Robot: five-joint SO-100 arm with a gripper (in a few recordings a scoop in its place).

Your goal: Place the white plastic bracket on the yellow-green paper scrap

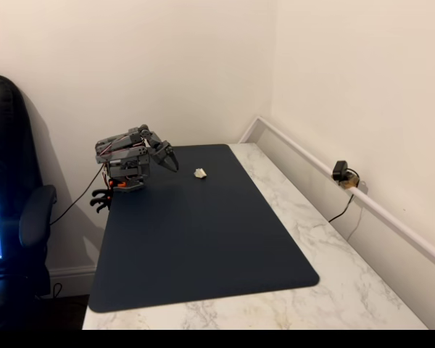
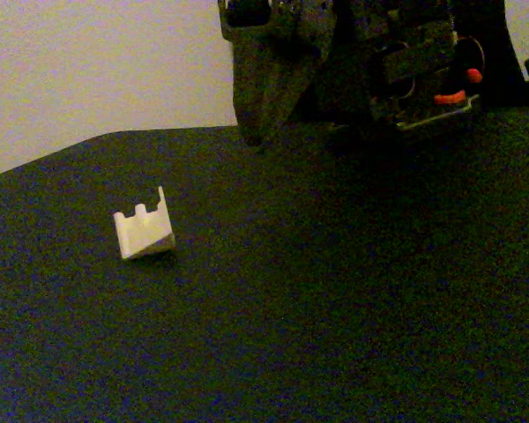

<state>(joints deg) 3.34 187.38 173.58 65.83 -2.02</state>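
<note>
Folded low at the far left corner of the dark navy rectangular mat (image 1: 203,239) on the white marbled bench (image 1: 333,268): dark grey robot arm (image 1: 127,156), its gripper (image 1: 171,159) pointing down just above the mat. Fingers too dark and small to tell whether spread or pressed together; nothing seen between them. Resting on the mat near the gripper, apart from it: small off-white notched plastic bracket (image 1: 201,173) (image 2: 145,232), tilted. On the wall ledge at right, a small black camera (image 1: 342,174).

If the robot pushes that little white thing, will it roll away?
Probably not: the white plastic bracket has flat faces and notched edges, so it would likely slide or tip on the dark mat. It looks stiff and light.
</note>
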